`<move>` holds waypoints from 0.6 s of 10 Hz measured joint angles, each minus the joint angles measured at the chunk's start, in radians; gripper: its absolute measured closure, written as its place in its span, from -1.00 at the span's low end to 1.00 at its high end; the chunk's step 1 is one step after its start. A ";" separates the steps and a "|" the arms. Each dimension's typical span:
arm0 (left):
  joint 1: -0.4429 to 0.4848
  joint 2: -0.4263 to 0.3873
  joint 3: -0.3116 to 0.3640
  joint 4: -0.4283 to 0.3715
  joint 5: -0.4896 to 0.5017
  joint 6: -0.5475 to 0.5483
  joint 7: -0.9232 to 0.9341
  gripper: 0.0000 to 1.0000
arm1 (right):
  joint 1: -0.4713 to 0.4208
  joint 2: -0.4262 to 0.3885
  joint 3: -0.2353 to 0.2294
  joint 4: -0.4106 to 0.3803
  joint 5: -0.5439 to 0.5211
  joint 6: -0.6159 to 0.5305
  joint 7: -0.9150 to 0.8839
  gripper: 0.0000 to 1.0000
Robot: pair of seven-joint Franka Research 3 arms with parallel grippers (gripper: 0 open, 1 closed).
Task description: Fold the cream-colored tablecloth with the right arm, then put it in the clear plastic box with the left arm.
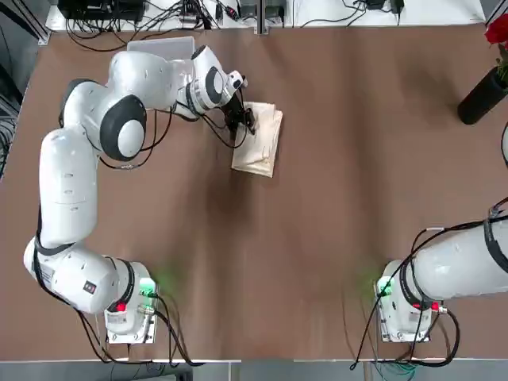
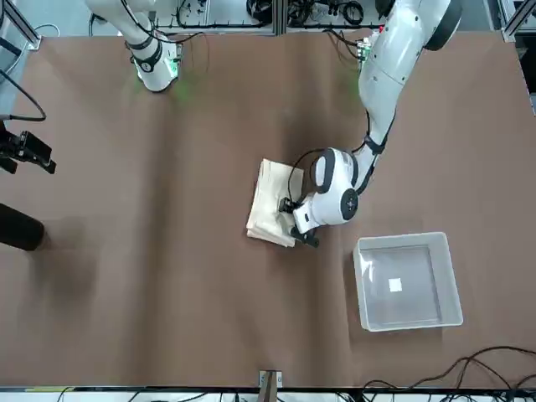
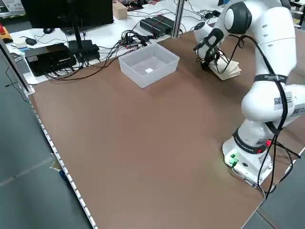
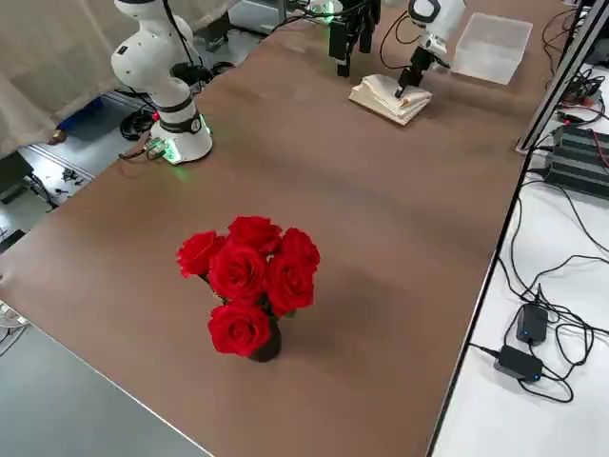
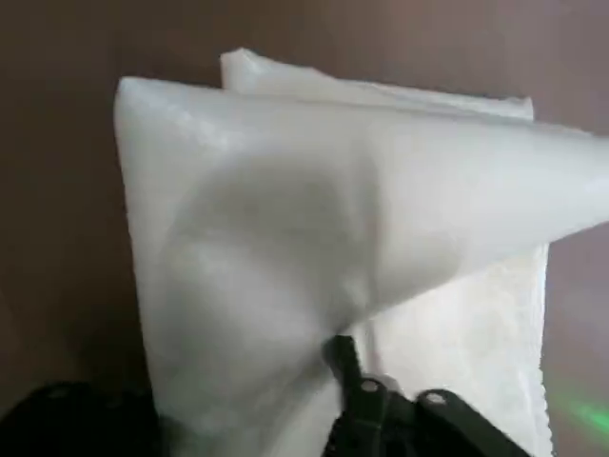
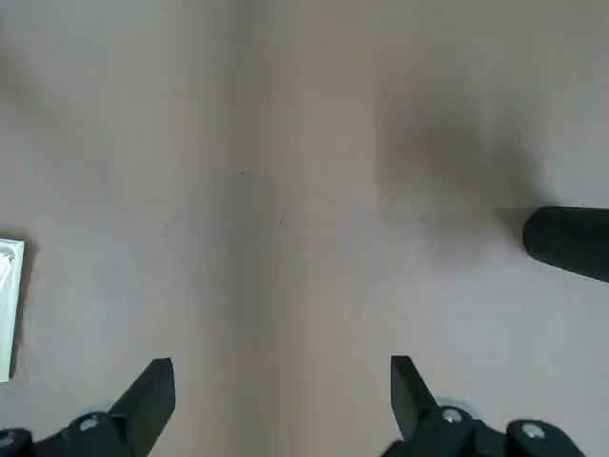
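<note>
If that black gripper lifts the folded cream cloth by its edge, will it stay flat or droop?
Probably droop: the soft cream-coloured folded tablecloth is thin fabric in loose layers, so the far end may sag or unfold. It looks light, since the left gripper pinches only one edge. It seems unlikely to slip, being matte cloth.

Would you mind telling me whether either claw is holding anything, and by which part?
The left claw is closing on the folded cream fabric tablecloth at its edge; a firm hold cannot be told. The right claw holds nothing.

Glossy white rounded shells on 2 arms, left arm (image 1: 71,182) and right arm (image 1: 460,262); grey joint caps, black looping cables, green base lights, red buttons.
</note>
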 joint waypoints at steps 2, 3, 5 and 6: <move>0.001 -0.009 -0.011 0.000 -0.006 -0.001 0.000 0.70 | -0.008 0.000 0.000 0.000 0.000 -0.003 0.000 -1.00; 0.002 -0.011 -0.011 -0.001 -0.006 -0.002 0.000 0.70 | -0.011 0.000 -0.001 0.000 0.000 -0.006 0.000 -1.00; 0.012 -0.023 -0.011 -0.001 -0.006 -0.030 0.002 0.70 | -0.011 0.000 -0.001 0.000 -0.001 -0.007 0.000 -1.00; 0.033 -0.042 -0.009 0.001 -0.006 -0.070 0.006 0.70 | -0.011 0.000 -0.001 0.000 -0.001 -0.007 0.000 -1.00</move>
